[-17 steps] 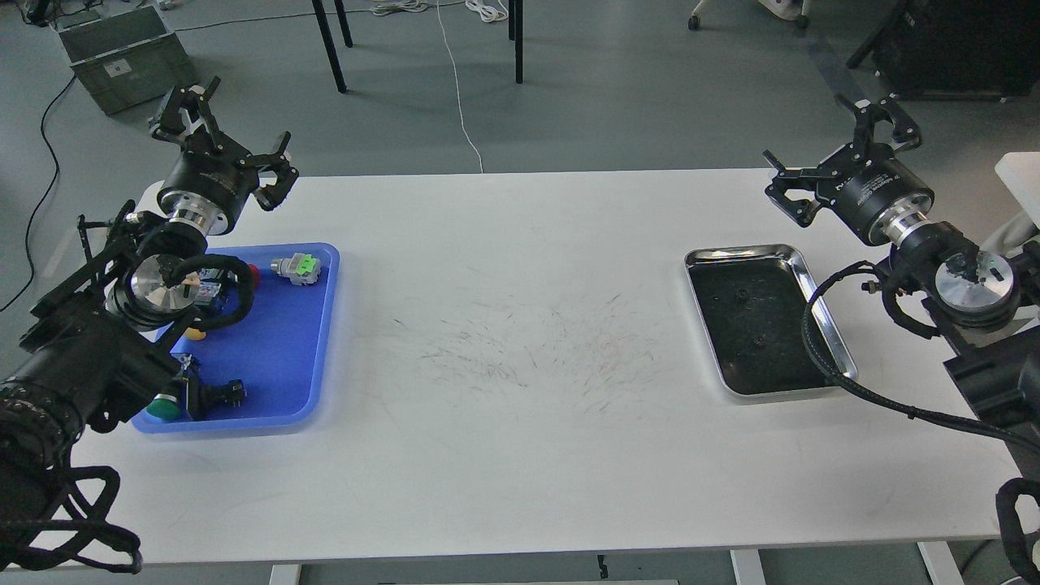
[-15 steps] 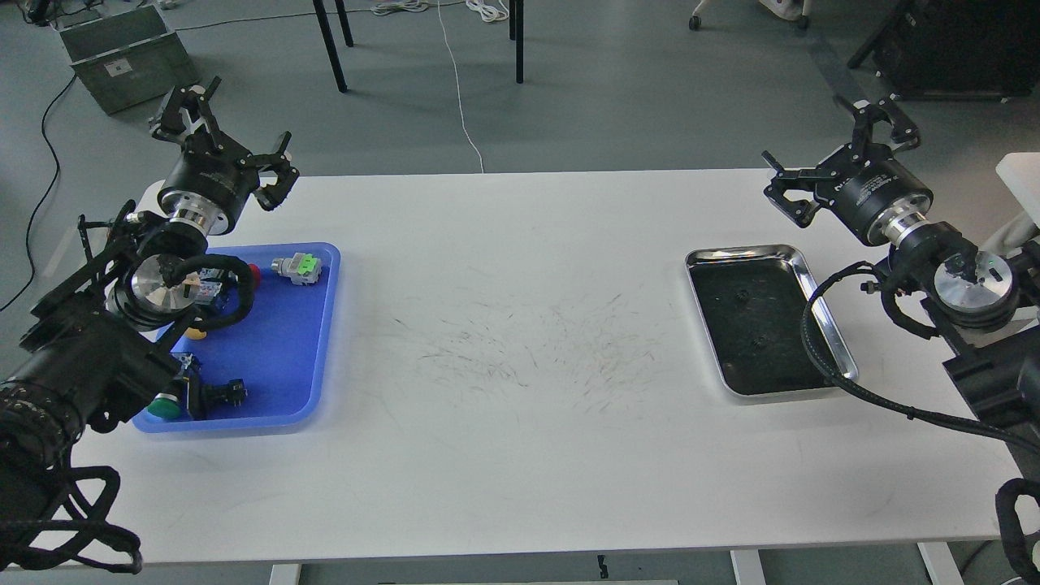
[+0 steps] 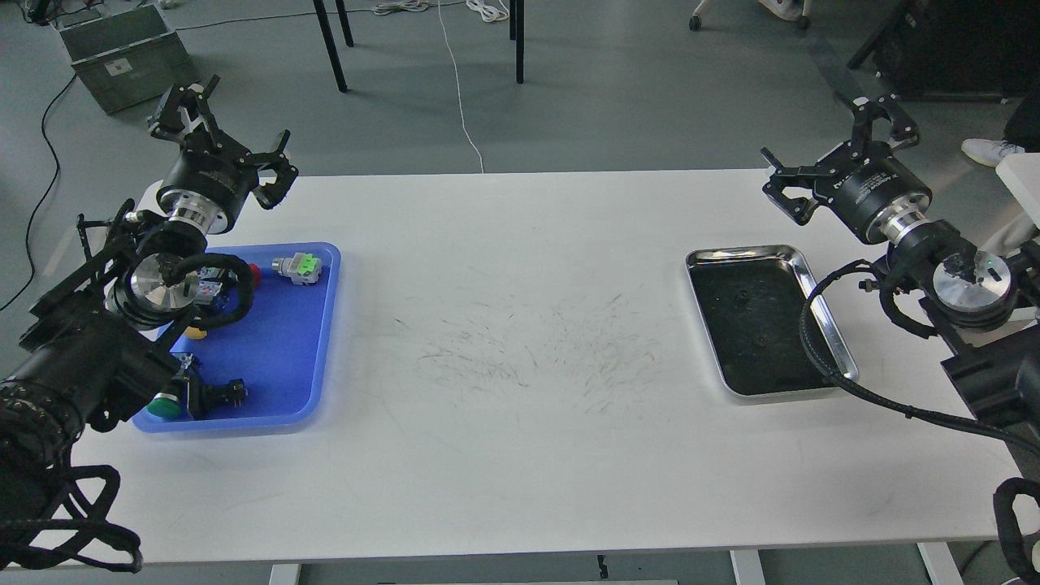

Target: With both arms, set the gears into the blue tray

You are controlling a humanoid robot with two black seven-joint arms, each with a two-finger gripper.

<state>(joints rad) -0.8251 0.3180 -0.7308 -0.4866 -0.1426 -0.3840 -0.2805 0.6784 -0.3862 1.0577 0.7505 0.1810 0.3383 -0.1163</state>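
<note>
White worktop (image 3: 520,455) under us, grey floor beyond it, and both arms are up at the far corners. Our left hand (image 3: 223,134) hovers above the far left corner with its fingers spread wide and nothing between them. Just beneath that arm sits the blue tray (image 3: 313,357), and in it we see a green-capped switch (image 3: 299,267) near the far rim and another green-topped switch (image 3: 166,406) at the near left corner; the arm hides part of the tray's left side. Over on the other side, our right hand (image 3: 845,154) hangs above the far right edge, claws likewise gaping and holding nothing. Just in front of it lies the steel tray (image 3: 837,341) with its black lining, and there are the two gears: one gear (image 3: 741,299) toward the far end, the second gear (image 3: 761,341) nearer to us, both lying loose on the lining, well apart from the blue tray.
</note>
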